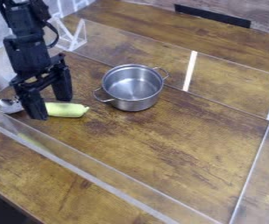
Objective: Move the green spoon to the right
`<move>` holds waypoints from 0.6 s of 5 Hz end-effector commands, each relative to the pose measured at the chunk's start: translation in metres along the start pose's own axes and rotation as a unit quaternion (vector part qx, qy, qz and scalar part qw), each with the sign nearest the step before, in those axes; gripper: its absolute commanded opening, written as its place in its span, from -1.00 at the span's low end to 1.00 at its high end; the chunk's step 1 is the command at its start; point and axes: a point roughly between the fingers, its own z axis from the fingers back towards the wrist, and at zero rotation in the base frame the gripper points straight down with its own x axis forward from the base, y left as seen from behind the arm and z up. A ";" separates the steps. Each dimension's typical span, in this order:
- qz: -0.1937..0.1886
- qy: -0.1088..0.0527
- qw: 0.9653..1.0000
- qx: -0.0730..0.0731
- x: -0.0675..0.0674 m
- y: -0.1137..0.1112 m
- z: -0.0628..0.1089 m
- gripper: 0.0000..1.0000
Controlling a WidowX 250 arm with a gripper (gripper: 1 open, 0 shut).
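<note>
The black claw (46, 98) points steeply down at the counter (160, 153), its 2 fingers (36, 103) spread wide apart and holding nothing. It stands over the middle of the green spoon (67, 109), which lies flat on the wooden surface. Whether the fingertips touch the spoon or the wood cannot be told from this view.

Taking the steel pot (133, 86) as landmark: the spoon lies to the pot's left and slightly nearer the camera, apart from it. Its yellow-green handle points toward the pot, with the tip stopping short of the pot's near-left handle. Its shiny silver bowl lies at the far end from the pot, showing just left of the claw's left finger. The claw itself is to the pot's left, close by but clear of its rim.

The pot sits upright with 2 small side handles and looks empty inside.

A low clear plastic wall (193, 68) borders the work area; 1 bright glint on it shows to the pot's right.
</note>
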 end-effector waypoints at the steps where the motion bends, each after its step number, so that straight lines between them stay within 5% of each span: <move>1: 0.044 -0.001 0.999 -0.029 0.011 -0.010 0.013 1.00; 3: 0.082 0.003 0.996 -0.028 0.029 -0.018 0.005 1.00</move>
